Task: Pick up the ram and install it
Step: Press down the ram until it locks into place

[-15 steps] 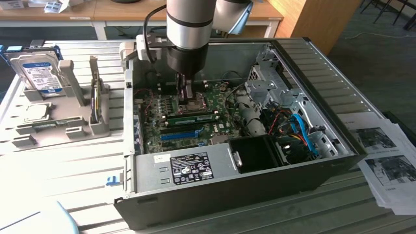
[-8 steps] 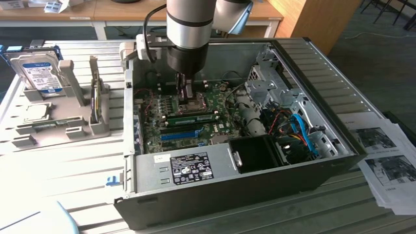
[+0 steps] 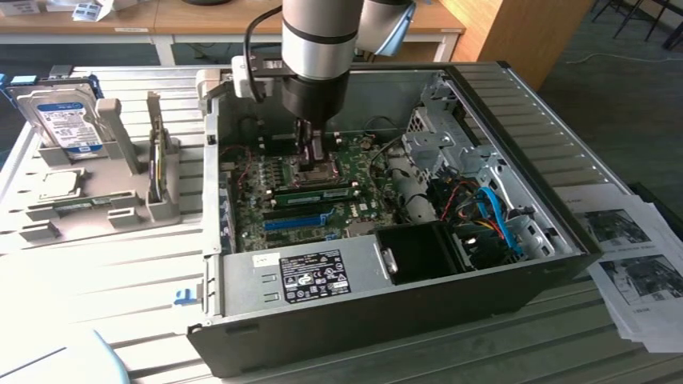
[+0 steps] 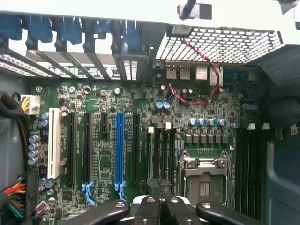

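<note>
Where the exterior view comes closest, the entry begins with a pale slatted metal table [image 3: 117, 264], ribbed and matt, with printed paper sheets [image 3: 629, 264] at its edge on the exterior view's right.

- Computer case [image 3: 353, 336]: dark boxy steel shell, lying open side up. Inside the near wall sits a silver box with a black-and-white label [image 3: 309, 272], beside a black square fan housing [image 3: 421, 252].
- Motherboard [image 3: 353, 210]: flat green board, densely studded. It carries a long bright blue slot [image 3: 293, 221], black slots alongside it, and a square metal-framed processor socket [image 4: 204, 180]. Glossy blue cables [image 3: 501, 220] coil at the exterior view's right.
- Ram [image 3: 315, 193]: long, thin green stick with small black chips, on edge among the black slots between the blue slot and the socket.
- Gripper [image 3: 310, 164]: black fingers under a grey cylindrical arm, closed together (narrow, no gap showing). It hangs just behind and above the ram; contact cannot be told. The wrist view puts the fingers [image 4: 154, 206] over those same black slots.
- Grey plastic rack [image 3: 117, 140]: close beside the case on the exterior view's left, holding a silver hard drive [image 3: 66, 120] upright with a blue-white label.
- Wooden desks [image 3: 213, 16]: smooth, light brown, farthest back, on dark flooring.
</note>
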Controlling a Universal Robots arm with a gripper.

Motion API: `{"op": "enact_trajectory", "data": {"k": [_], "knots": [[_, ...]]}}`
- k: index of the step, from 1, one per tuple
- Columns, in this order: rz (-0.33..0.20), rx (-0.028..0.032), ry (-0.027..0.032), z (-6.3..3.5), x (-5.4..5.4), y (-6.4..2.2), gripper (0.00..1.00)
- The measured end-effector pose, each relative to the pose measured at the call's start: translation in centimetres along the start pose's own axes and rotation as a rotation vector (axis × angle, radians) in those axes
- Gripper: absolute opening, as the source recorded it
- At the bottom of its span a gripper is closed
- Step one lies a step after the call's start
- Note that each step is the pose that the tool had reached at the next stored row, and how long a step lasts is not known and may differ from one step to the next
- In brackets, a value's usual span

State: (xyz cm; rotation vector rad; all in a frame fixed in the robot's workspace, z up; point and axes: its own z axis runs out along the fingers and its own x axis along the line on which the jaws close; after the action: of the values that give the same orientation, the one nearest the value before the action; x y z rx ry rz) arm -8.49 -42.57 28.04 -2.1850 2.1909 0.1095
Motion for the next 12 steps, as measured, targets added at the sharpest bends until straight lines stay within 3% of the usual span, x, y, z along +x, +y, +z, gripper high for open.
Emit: {"op": "enact_trajectory", "data": {"k": [12], "knots": [[0.000, -0.0005, 0.0000, -0.03, 0.0, -1.79, 0.09]]}}
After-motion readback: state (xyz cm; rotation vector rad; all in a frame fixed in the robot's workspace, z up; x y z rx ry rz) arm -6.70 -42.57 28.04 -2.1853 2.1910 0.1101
